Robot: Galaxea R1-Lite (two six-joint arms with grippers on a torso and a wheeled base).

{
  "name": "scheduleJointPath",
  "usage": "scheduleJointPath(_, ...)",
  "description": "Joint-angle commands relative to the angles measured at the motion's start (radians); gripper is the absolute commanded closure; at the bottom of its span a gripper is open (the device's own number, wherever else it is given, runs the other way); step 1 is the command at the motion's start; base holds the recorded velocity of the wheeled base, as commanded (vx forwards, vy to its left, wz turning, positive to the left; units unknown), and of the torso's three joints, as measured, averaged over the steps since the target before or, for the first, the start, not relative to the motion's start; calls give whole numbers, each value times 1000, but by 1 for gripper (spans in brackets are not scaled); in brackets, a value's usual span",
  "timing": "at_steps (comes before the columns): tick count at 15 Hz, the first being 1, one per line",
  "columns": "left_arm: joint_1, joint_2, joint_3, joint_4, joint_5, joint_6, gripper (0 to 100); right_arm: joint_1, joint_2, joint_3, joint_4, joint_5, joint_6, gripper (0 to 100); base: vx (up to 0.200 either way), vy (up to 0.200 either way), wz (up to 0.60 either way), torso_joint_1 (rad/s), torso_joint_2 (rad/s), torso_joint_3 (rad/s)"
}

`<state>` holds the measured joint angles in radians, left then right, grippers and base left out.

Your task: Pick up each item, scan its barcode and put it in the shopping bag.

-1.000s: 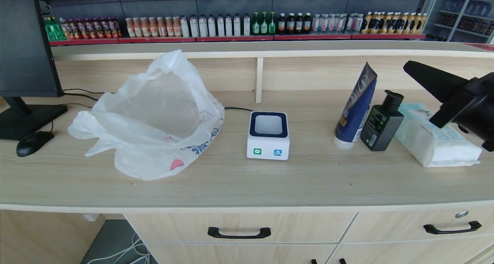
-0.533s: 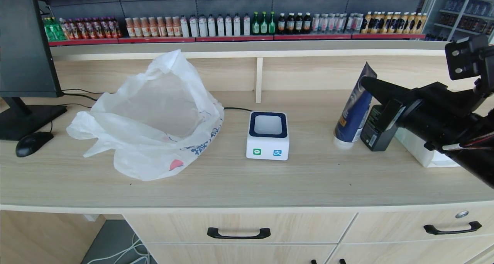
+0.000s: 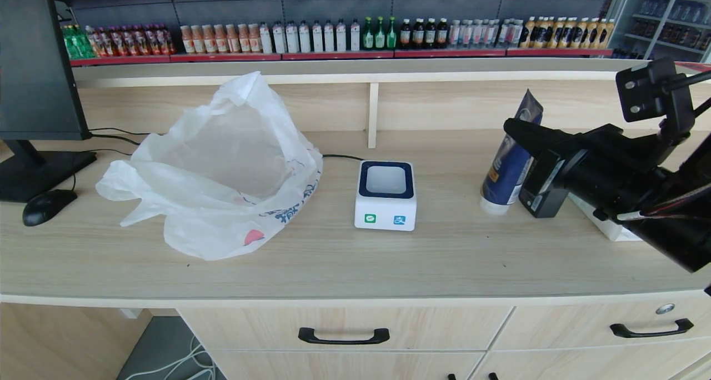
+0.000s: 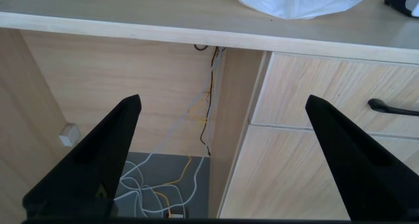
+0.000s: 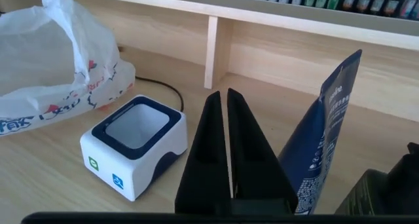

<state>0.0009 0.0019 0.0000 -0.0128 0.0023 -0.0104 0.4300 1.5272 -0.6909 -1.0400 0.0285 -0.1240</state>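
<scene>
Your right gripper (image 3: pixel 511 129) hangs pressed together close by the tube (image 3: pixel 501 171) standing toward the counter's (image 3: pixel 444 258) right end, so spread it first, then pinch the tube mid-body without knocking the bottle (image 3: pixel 534 194) just beside it; your left gripper (image 4: pixel 222 101) sits spread below the front edge.

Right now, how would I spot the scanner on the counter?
Find the long wooden counter. In its middle, between the white bag and the blue tube, sits the scanner. It is the only small white box, with a dark blue frame on top and two little squares in front.
</scene>
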Motion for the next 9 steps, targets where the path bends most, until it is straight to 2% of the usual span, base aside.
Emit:
scheduleJointPath(1, 1, 0, 0, -1, 1, 0, 0, 3, -21, 13, 0, 1, 0, 0, 0, 0, 0, 0, 0, 0)
scheduleJointPath(9, 1, 0, 0, -1, 1, 1, 0, 9, -44, 10, -3, -64, -31, 0, 0, 0, 0, 0, 0, 0)
